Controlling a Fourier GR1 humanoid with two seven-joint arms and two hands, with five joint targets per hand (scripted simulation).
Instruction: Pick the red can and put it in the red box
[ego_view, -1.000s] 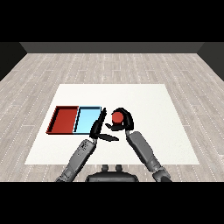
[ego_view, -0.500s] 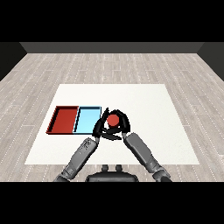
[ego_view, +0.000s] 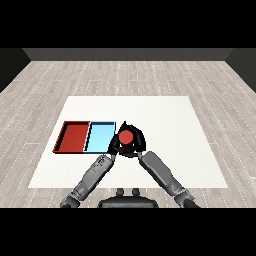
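Even, bright light on the white table (ego_view: 165, 125); no glare; far wall across the frame's top is dark.

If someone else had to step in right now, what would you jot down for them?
Right hand: fingers curled round the red can, holding it beside the light blue tray.
Left hand: close by the can's left side; fingers hard to read.
Red tray: leftmost, nothing in it.
Done: can picked.
Left: carry it left, past the blue tray, and set it in the red tray.
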